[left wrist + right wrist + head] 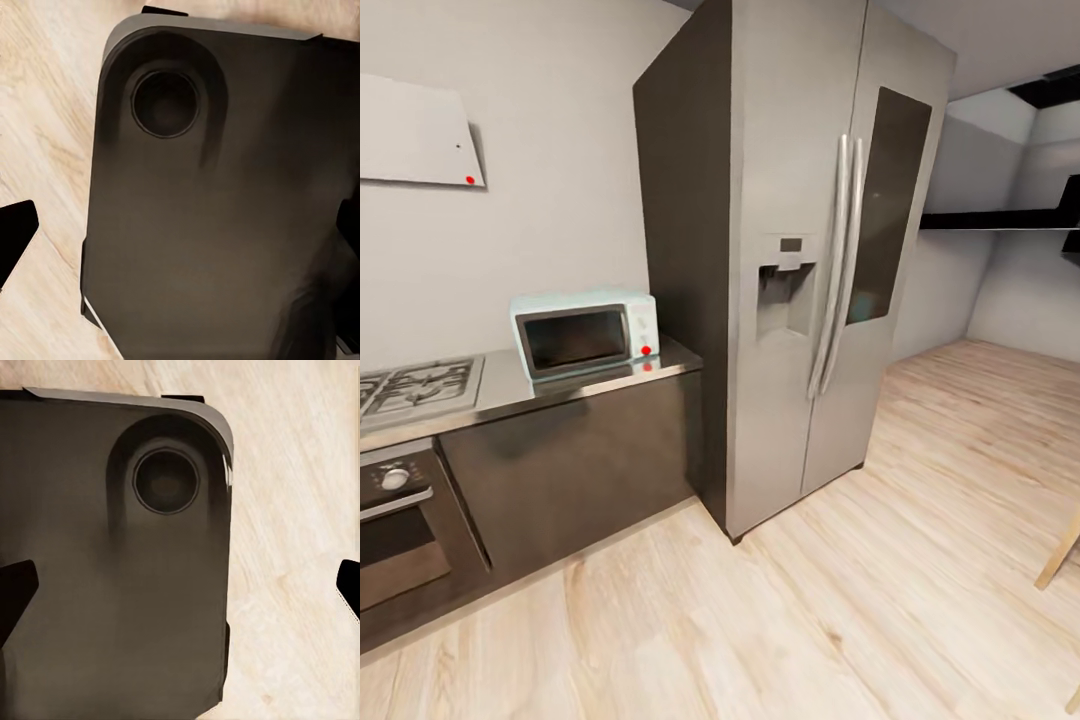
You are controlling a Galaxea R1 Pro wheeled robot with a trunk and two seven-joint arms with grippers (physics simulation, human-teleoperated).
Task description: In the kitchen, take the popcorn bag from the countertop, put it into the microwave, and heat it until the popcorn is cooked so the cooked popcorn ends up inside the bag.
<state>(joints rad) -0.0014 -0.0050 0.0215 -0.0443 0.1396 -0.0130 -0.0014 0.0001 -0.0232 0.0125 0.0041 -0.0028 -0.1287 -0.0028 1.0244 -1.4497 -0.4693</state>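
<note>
Approaching microwave [586, 334] on countertop [510, 385]; I still need bag. Both tools wide, holding nothing.

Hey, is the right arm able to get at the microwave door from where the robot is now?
Probably not yet. The microwave sits on the countertop across open floor, and the right claw hangs over the robot's dark base, pointing at the wood floor. The robot would likely need to drive closer.

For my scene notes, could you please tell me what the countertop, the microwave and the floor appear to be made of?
Countertop: a glossy grey slab, perhaps polished stone or metal, since it mirrors the microwave's red light. Microwave: pale mint body, probably painted metal or plastic, with a dark glass door. Floor: light wood planks with visible grain, matte-looking.
</note>
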